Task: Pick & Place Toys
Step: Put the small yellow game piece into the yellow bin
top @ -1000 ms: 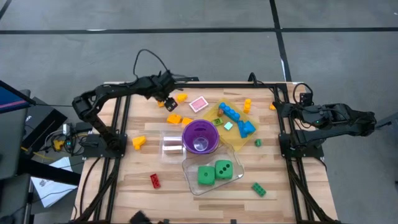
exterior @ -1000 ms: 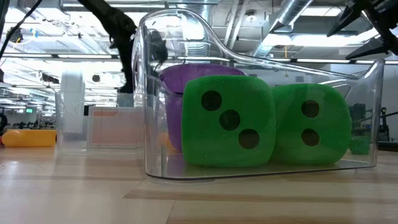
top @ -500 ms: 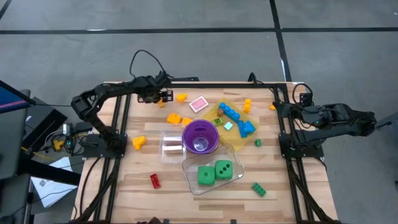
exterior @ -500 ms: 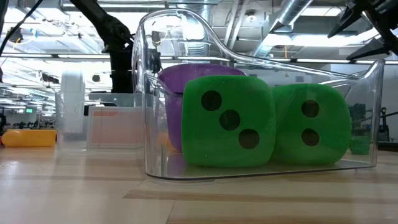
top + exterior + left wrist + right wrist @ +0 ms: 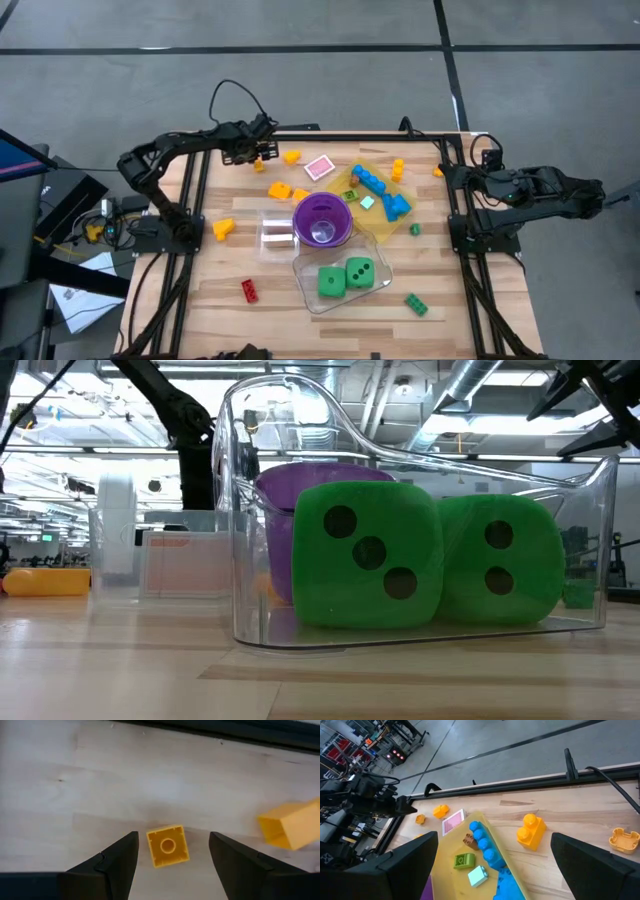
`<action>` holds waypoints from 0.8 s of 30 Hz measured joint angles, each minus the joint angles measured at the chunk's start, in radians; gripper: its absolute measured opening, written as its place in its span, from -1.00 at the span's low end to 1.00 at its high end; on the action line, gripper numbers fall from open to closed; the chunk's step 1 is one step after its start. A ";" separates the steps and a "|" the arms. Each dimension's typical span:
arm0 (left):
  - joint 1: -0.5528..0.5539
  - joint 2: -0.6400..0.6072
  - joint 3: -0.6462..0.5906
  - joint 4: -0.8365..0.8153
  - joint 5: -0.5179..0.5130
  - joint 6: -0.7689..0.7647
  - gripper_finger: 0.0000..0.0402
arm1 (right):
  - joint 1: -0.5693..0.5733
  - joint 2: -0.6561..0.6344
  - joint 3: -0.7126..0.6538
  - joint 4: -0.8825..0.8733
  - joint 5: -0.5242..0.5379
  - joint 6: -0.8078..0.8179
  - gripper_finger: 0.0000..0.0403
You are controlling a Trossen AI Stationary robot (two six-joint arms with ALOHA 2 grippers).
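Observation:
My left gripper [image 5: 257, 153] is open at the table's far left, fingers pointing down. A small yellow brick [image 5: 167, 846] lies hollow side up on the wood between its two fingers, which stand on either side without touching it. A second yellow brick [image 5: 291, 824] lies nearby. My right gripper [image 5: 450, 176] waits open at the table's right edge. Two green dotted dice [image 5: 345, 277] sit in a clear tub [image 5: 308, 299]. Blue bricks [image 5: 377, 186] lie on the yellow tray [image 5: 392, 186].
A purple cup [image 5: 322, 220] stands mid-table beside a small clear tub [image 5: 276, 231]. Loose bricks lie about: orange [image 5: 222, 229], red [image 5: 249, 290], green [image 5: 416, 304]. The table's black frame rail [image 5: 225, 732] runs just beyond the left gripper.
My left gripper has moved toward the table's far left corner, and is still moving slowly.

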 joint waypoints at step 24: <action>0.006 0.109 0.000 0.035 0.014 0.003 0.18 | 0.000 0.000 0.000 0.000 0.003 -0.002 0.88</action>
